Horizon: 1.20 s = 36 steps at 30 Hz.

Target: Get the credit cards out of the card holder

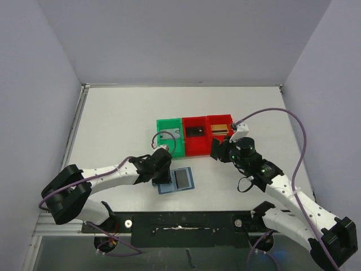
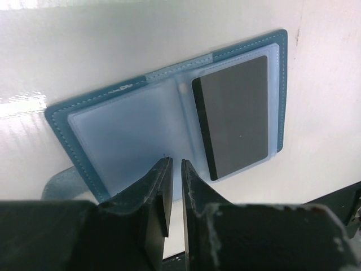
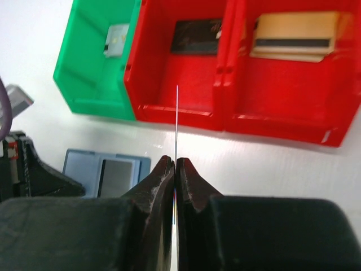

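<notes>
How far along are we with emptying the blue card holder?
Done: a pale card lies in the green plastic bin, a black card in the middle red bin, a gold card in the right red bin. In hand: the right gripper is shut on a thin card seen edge-on. Remaining: one dark grey card sits in the open blue card holder, with the left gripper at its near edge.

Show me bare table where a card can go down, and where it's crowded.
Free: the far strip of table from the green bin and red bins to the back wall; also the patch left of the green bin. Crowded: among the bins, card holder, left arm and right arm.
</notes>
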{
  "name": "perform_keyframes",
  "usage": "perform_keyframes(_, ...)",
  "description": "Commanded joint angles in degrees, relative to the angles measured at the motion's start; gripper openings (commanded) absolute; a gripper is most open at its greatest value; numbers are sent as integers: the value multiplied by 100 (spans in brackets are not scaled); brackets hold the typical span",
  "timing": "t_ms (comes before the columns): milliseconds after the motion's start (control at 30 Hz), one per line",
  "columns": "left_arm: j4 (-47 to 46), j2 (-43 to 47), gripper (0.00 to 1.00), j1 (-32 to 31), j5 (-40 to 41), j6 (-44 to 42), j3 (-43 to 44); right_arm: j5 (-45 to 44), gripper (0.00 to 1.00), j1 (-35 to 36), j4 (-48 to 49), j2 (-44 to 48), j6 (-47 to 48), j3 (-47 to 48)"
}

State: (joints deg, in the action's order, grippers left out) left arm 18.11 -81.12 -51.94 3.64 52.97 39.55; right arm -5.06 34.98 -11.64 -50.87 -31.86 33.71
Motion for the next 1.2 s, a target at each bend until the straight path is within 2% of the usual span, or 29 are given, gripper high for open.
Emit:
perform_keyframes(0, 40, 418, 12, 100, 51, -423, 157, 518, 0, -844, -96, 268, 571, 490)
perform_keyframes(167, 96, 976, 18, 156, 102, -685, 407, 2267, 0, -2129, 361, 306, 593, 421)
perform_keyframes(267, 630, 1188, 18, 514, 109, -1061, 689, 2510, 0, -2429, 394, 213, 749, 552)
perform_keyframes(400, 1294, 1698, 19, 1542, -159, -1613, 929, 2435, 0, -2452, 150, 16, 1348, 900)
perform_keyframes(500, 1766, 2094, 24, 2519, -496, -2075, 1101, 2320, 0, -2407, 304, -135, 1463, 1001)
perform_keyframes(633, 2166, 2370, 33, 3264, -339, -2541, 1375, 2210, 0, -2001, 557, -498, 2115, 1110)
perform_keyframes(767, 1825, 2590, 40, 3348, -241, -2551, 1169, 1246, 0, -791, -43, -1276, 3952, 1787)
perform_keyframes(867, 1364, 2854, 49, 3354, -151, -2503, 646, 406, 0, -115, -81, -1818, 4750, 2026)
perform_keyframes(900, 1250, 2916, 54, 3356, -168, -2476, 558, 307, 0, -60, -72, -1967, 4884, 2112)
perform_keyframes(1167, 1248, 2964, 67, 3366, -11, -2515, 616, 454, 0, 55, 72, -2597, 5858, 2503)
